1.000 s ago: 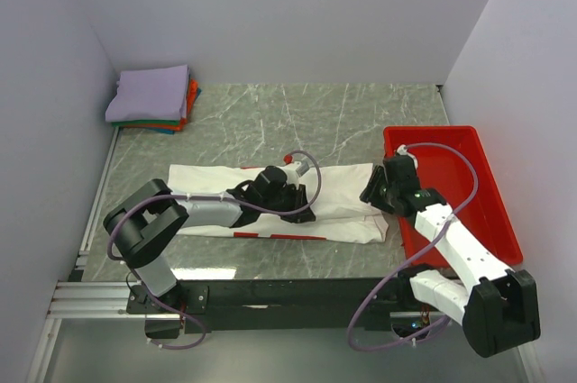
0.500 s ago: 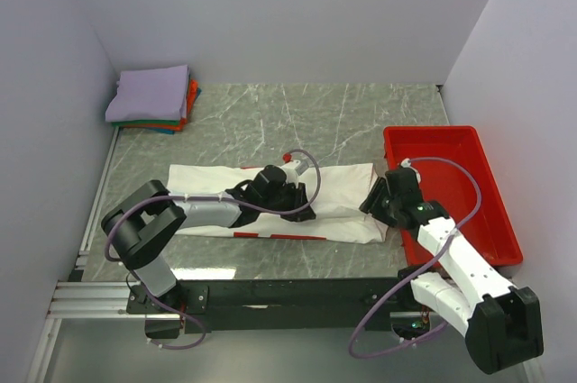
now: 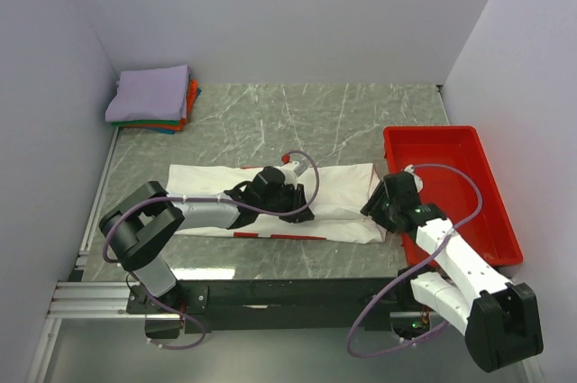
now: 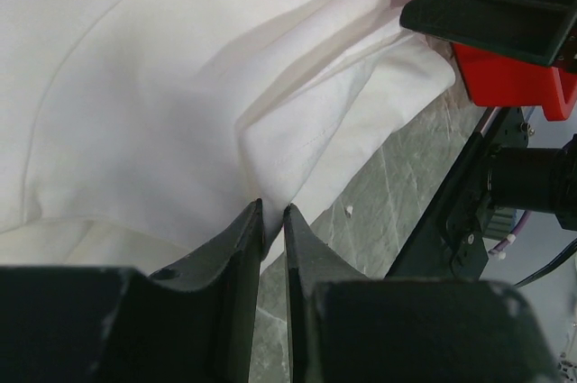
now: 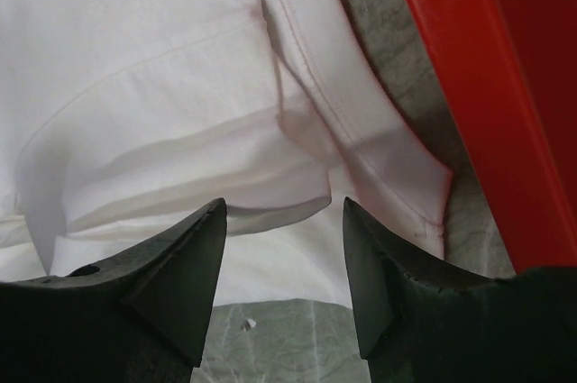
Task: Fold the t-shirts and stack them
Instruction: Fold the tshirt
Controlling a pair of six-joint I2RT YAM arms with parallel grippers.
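As it lies, the white t-shirt point(image 3: 347, 196) runs left-right.

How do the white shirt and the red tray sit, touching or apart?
Apart. The right wrist view shows bare table between the white shirt and the red tray.

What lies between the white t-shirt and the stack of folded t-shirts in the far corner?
Only bare tabletop separates the white t-shirt from the stack; the top view shows it.

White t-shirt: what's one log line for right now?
white t-shirt: partly folded | left gripper: pinching a fold | right gripper: open over shirt edge by red tray
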